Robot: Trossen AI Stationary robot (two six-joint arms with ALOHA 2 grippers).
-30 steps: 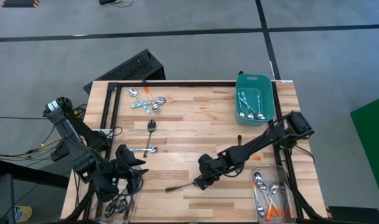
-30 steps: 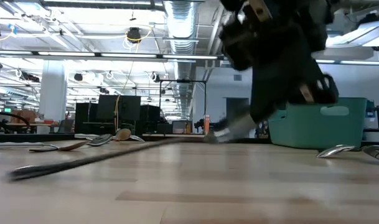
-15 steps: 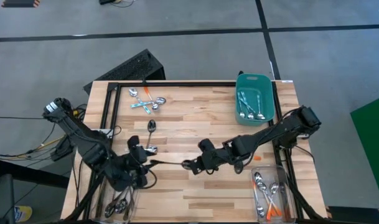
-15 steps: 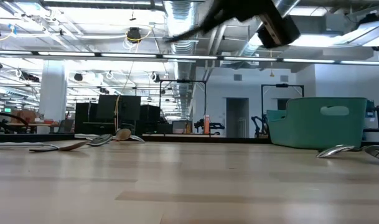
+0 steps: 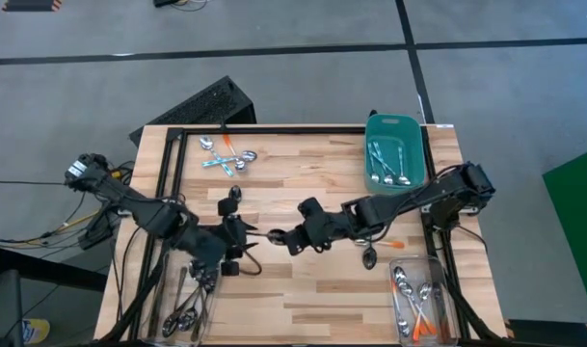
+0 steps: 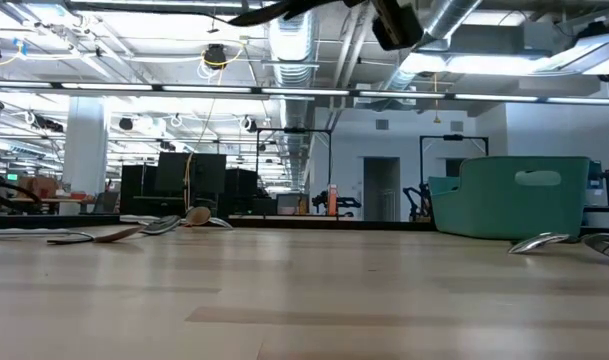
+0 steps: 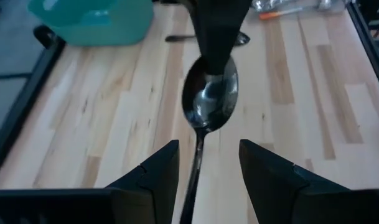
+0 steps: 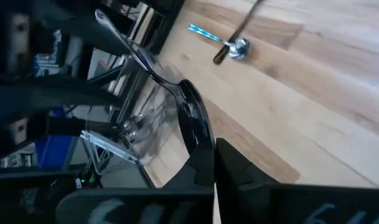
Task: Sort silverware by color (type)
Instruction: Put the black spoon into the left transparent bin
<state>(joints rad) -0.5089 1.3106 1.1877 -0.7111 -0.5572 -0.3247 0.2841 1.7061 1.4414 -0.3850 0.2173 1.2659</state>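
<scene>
- Right gripper (image 5: 285, 238) above table (image 5: 312, 299) centre, jaws pinching the dark spoon (image 7: 209, 102) by its bowl
- Left gripper (image 5: 243, 234) just beside, jaws spread around its handle; not clamped

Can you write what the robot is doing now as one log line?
step: spoon handover | right gripper: shut on dark spoon at its bowl, above table | left gripper: open, handle between its fingers

Legible text, labels, brands, numbers, signs: none in any view. No markings can be read on the table, tub, bins, spoons or arms.
</scene>
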